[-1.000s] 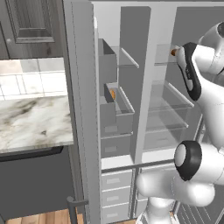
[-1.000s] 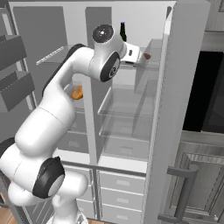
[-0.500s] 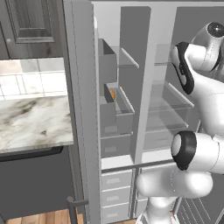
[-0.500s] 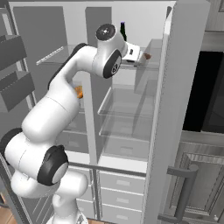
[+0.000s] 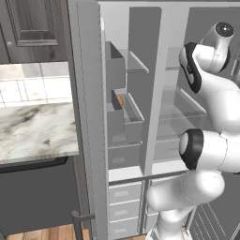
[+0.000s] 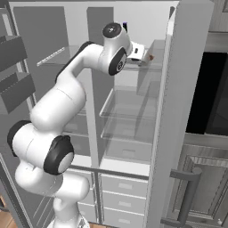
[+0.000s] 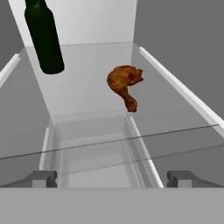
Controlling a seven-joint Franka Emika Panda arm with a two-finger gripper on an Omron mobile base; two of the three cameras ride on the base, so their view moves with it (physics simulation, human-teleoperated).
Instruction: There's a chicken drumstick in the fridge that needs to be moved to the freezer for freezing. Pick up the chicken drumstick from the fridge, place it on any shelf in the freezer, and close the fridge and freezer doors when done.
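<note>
The chicken drumstick [image 7: 124,85], a small reddish-brown lump, lies on the clear upper shelf [image 7: 87,127] of the fridge [image 6: 133,116]. It sits ahead of my gripper [image 7: 113,179] and slightly right, apart from both fingertips [image 7: 41,178]. The gripper is open, with nothing between its fingers. In the right base view the gripper [image 6: 143,54] reaches in at upper-shelf height, just short of the drumstick [image 6: 151,57]. The freezer [image 5: 124,117] is the narrow left compartment with grey bins. Both doors stand open: the fridge door [image 6: 182,116] and the freezer door [image 5: 86,117].
A dark bottle [image 7: 43,37] stands on the same shelf, to the left of the drumstick and further back. A golden-orange food item [image 5: 121,100] sits in a grey freezer bin. White drawers [image 6: 120,196] fill the bottom. A marble counter [image 5: 33,131] lies to the left.
The arm's upper links have swung up and to the right, and the wrist has turned. The hand stays at the upper fridge shelf near the drumstick.
</note>
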